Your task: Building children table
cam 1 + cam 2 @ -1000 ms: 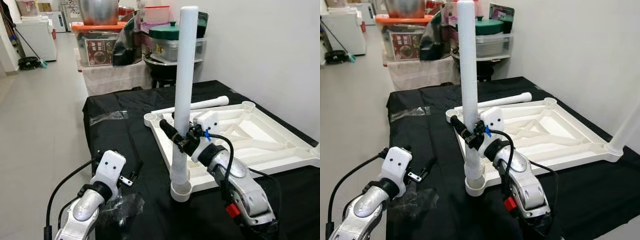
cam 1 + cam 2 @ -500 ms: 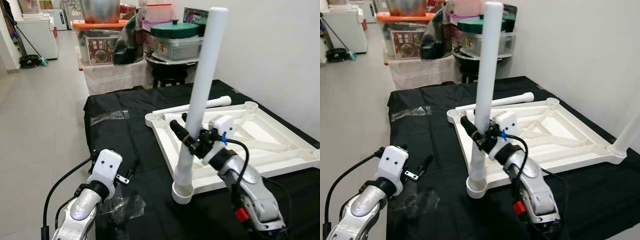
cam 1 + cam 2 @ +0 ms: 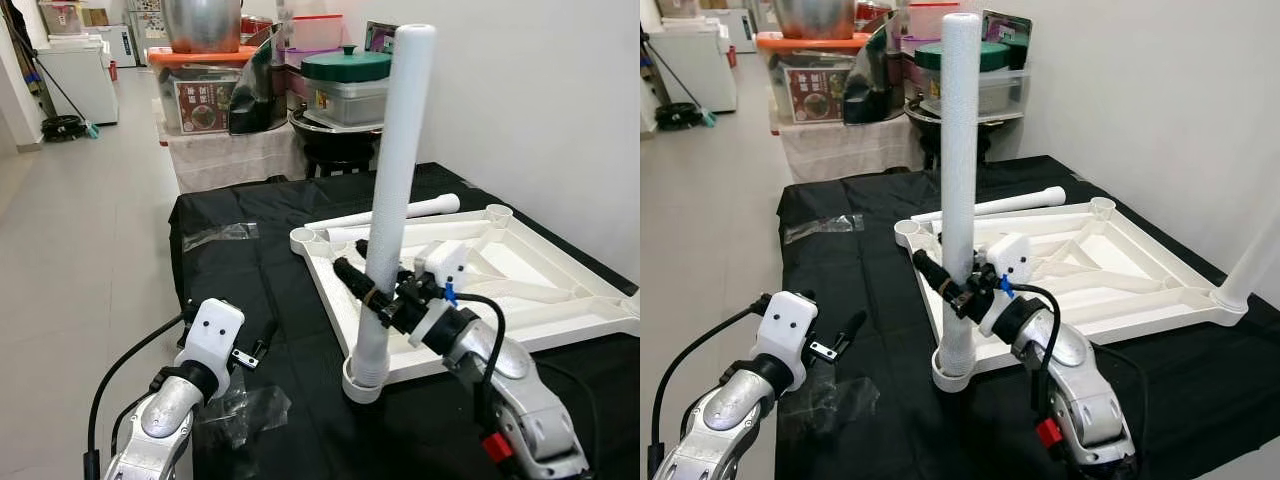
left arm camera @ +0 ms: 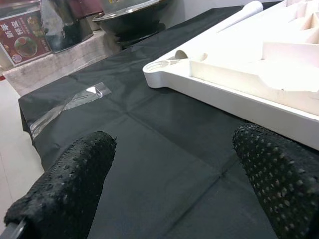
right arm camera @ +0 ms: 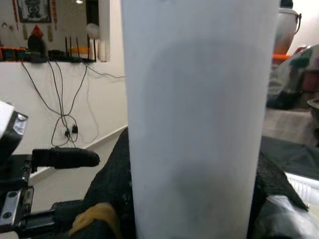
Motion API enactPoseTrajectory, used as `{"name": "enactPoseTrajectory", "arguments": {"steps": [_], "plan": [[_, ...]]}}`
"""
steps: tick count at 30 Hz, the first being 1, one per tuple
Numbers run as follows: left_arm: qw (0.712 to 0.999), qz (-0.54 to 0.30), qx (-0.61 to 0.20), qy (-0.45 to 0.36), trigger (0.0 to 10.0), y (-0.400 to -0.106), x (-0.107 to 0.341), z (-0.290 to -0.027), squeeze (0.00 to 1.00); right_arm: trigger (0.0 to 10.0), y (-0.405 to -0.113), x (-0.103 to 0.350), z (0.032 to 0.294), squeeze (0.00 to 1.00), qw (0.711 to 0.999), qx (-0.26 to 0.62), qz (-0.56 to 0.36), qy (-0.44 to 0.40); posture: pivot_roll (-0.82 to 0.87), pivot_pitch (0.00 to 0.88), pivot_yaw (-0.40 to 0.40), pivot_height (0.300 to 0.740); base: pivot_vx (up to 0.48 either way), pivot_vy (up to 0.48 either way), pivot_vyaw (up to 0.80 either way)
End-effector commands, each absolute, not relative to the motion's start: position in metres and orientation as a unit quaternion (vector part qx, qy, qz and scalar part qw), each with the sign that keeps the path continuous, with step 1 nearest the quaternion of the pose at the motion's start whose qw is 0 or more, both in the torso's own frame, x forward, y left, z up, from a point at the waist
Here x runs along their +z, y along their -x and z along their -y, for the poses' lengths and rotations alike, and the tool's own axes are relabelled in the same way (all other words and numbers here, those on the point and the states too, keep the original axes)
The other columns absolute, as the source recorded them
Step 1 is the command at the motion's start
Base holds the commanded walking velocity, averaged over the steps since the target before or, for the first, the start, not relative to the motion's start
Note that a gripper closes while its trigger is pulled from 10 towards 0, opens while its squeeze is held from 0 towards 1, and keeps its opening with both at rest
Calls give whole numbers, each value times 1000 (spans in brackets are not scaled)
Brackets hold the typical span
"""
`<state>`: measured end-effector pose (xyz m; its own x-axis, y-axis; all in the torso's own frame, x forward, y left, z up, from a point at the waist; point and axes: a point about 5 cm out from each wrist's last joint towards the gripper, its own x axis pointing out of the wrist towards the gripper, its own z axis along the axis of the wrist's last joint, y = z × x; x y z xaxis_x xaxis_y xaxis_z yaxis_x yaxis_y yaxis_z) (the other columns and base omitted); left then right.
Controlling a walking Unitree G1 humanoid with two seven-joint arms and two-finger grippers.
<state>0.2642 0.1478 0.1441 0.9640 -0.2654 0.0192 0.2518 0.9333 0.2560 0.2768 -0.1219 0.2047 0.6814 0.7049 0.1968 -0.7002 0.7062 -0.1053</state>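
White table leg (image 3: 395, 170) stands nearly upright in the near corner socket (image 3: 362, 380) of the upside-down table top (image 3: 520, 290) on the black-covered tabletop (image 3: 230, 290). Right gripper (image 3: 372, 293) pinches leg low down. Left gripper (image 3: 262, 338) spread, hovering apart at left.

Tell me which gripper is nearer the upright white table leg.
Right. The right gripper is clamped around the table leg; the left gripper hangs open over the black cloth, apart from it.
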Motion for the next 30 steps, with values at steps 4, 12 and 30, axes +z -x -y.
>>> {"name": "enactPoseTrajectory", "arguments": {"steps": [4,12,30], "plan": [[983,22,-133,-124,10000,-265,142,-148,0,10000,-274,190,119,0,915,397,77,11,54,0,-45,740,0,0,0],[987,15,-123,-103,10000,-265,141,-152,0,10000,-279,184,121,0,923,378,65,-37,63,0,-47,740,0,0,0],[989,9,-121,-85,10000,-269,141,-154,0,10000,-275,191,116,0,923,361,79,-107,58,0,-27,740,0,0,0]]}}
